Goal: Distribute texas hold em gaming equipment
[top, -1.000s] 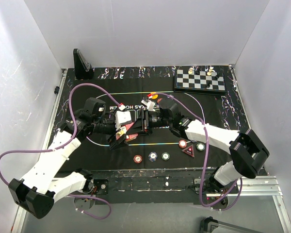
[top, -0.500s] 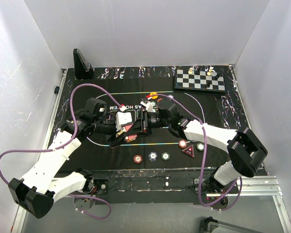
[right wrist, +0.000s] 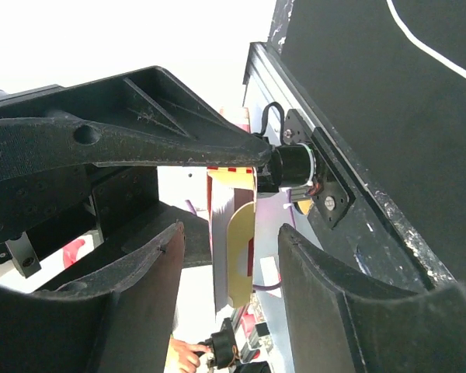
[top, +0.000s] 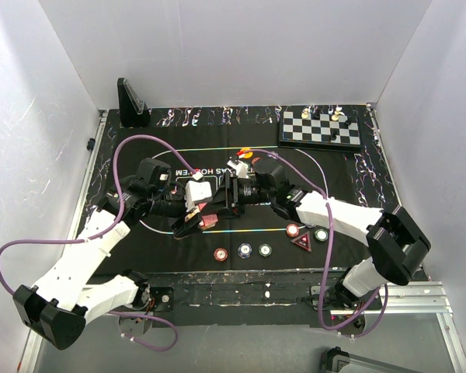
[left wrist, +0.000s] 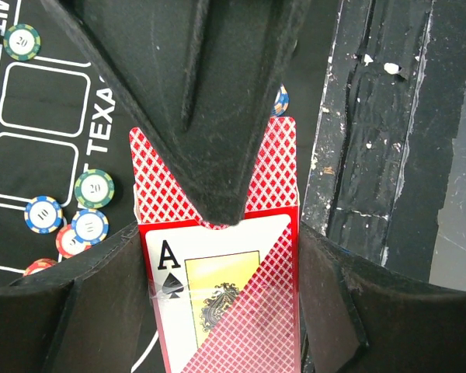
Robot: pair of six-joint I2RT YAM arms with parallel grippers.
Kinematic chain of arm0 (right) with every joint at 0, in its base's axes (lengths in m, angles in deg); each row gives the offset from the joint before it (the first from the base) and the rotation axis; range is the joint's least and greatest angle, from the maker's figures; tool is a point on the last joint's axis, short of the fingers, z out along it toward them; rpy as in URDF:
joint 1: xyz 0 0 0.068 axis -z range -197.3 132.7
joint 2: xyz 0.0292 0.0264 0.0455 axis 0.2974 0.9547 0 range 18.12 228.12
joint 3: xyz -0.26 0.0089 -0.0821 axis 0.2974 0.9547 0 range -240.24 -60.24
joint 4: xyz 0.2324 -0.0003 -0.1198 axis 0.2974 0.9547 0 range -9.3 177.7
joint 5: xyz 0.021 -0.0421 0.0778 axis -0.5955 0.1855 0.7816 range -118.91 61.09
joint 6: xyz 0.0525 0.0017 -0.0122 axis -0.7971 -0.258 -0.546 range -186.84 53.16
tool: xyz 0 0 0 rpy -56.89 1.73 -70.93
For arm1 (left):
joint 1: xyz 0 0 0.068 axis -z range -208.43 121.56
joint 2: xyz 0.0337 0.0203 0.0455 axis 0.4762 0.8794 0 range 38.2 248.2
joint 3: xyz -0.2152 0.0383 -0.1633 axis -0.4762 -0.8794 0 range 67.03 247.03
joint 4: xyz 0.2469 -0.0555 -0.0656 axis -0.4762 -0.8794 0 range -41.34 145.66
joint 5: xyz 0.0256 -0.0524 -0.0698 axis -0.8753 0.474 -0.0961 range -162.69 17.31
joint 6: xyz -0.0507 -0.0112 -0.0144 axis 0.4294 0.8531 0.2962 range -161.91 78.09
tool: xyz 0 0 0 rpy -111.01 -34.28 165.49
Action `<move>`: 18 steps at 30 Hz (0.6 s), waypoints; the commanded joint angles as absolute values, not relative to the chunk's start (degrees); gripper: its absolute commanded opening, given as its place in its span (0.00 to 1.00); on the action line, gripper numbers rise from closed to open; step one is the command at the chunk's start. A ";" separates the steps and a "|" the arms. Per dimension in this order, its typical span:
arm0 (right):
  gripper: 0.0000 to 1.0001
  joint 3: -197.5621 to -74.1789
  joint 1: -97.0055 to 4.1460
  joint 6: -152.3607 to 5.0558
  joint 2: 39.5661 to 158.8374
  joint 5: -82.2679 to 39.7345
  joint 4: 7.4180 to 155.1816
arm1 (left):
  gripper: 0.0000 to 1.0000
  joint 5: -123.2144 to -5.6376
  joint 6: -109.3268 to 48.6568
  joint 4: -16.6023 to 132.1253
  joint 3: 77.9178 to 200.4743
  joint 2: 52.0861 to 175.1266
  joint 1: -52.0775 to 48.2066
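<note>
The red-backed cards were off the counter, in the air over the middle of the black mat. The left wrist view showed an ace of spades face up with a red back lying askew across it. The left hand was clenched on them, one finger pressed against each side edge of the stack.

The right hand faced it closely from the other side. Its fingers stood apart, and the cards showed edge-on in the gap, touching neither finger as far as we could tell. We took this as released rather than gripping.

Lower on the mat, the chips sat in a short row near the front edge, with two more just to the right beside a red triangle. A few small orange and red pieces lay at the far side of the printed oval, too small to identify. Beyond the mat's corner stood the chessboard with its pieces — no part of this job.

We judged the task to be early. We saw no card lying dealt in any printed box, and the chips looked bunched rather than shared out to seats. Dealing the cards and spreading the chips, triangle and buttons were all left to do.
</note>
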State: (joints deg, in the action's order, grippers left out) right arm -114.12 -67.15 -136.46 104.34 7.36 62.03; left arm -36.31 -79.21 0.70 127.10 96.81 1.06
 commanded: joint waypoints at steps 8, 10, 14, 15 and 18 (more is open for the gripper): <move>0.45 -115.52 -66.79 -131.79 103.29 6.78 67.60 | 0.48 -34.46 -81.20 -3.14 131.19 97.96 1.45; 0.42 -115.43 -66.70 -131.26 103.11 6.60 68.31 | 0.48 -34.45 -81.46 -3.49 131.54 98.14 1.45; 0.38 -114.99 -66.52 -130.21 102.41 6.16 69.89 | 0.45 -34.45 -81.55 -4.02 131.80 98.23 1.54; 0.37 -114.47 -66.35 -130.12 102.15 6.07 69.98 | 0.44 -34.37 -81.38 -4.02 131.80 98.14 1.54; 0.35 -113.24 -65.82 -130.12 101.09 5.81 69.89 | 0.42 -33.93 -80.59 -3.67 131.80 97.88 1.62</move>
State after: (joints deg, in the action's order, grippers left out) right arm -114.08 -66.78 -132.22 103.48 7.06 67.84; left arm -36.28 -80.72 -4.55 128.70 98.91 1.32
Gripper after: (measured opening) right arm 0.369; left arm 0.651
